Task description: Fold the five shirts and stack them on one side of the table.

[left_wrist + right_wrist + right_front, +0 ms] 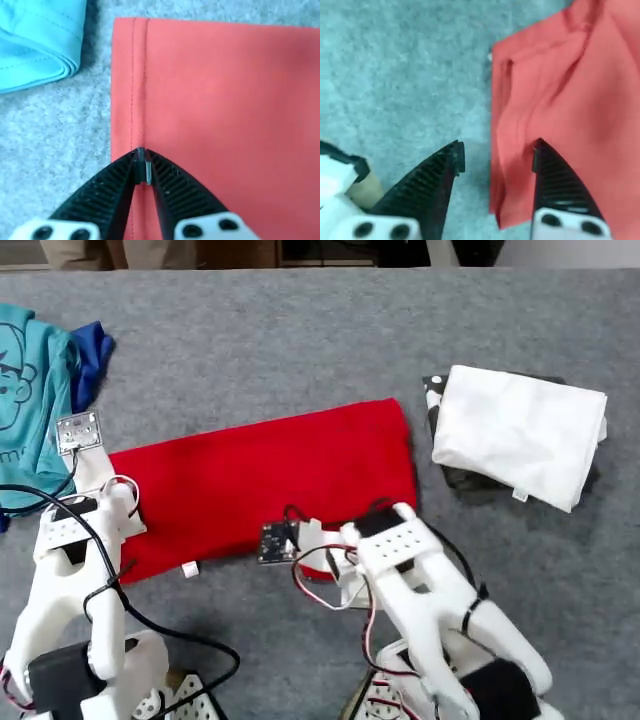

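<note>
A red shirt (pixel 270 475), folded into a long strip, lies across the middle of the grey table. My left gripper (pixel 125 492) is at its left end, shut on the stitched hem (pixel 141 167) of the red shirt (pixel 225 100). My right gripper (pixel 322 550) sits at the strip's near edge and is open. One of its fingers (pixel 555 175) is over the red shirt (pixel 570 100); the other is over bare felt. A folded white shirt (pixel 520 430) rests on a dark shirt (pixel 470 480) at the right. A teal shirt (pixel 30 390) and a blue shirt (pixel 92 355) lie at the far left.
The teal shirt's folded edge (pixel 40 45) lies close beside the red hem, with a strip of grey felt (pixel 60 140) between them. Cables loop along both arms. Open felt lies behind the red shirt.
</note>
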Motion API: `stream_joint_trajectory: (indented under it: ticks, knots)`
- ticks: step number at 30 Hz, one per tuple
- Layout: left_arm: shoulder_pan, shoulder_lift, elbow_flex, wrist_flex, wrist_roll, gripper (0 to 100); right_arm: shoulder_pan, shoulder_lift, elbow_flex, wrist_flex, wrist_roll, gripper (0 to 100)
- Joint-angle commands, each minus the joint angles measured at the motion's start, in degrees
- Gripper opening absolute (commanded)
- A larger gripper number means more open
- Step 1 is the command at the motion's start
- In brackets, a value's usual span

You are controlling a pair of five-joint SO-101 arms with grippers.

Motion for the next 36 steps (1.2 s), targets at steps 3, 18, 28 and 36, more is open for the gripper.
stream_joint_trajectory:
  ticks: [3,18,28,36]
  knots:
    - [-0.35,-0.13,-0.26,-0.79,0.0,2,-0.57,4.18,-1.45,-4.66,-1.05,23.2]
    - [-0.35,-0.13,-0.26,-0.79,0.0,2,-0.48,6.81,-1.71,-5.54,-0.79,13.3]
    - [-0.35,-0.13,-0.26,-0.79,0.0,2,1.45,6.99,-2.07,-6.68,-0.79,11.2]
    - [-0.35,-0.04,-0.26,-0.79,0.0,2,8.84,7.34,-7.25,-7.47,-0.97,0.3]
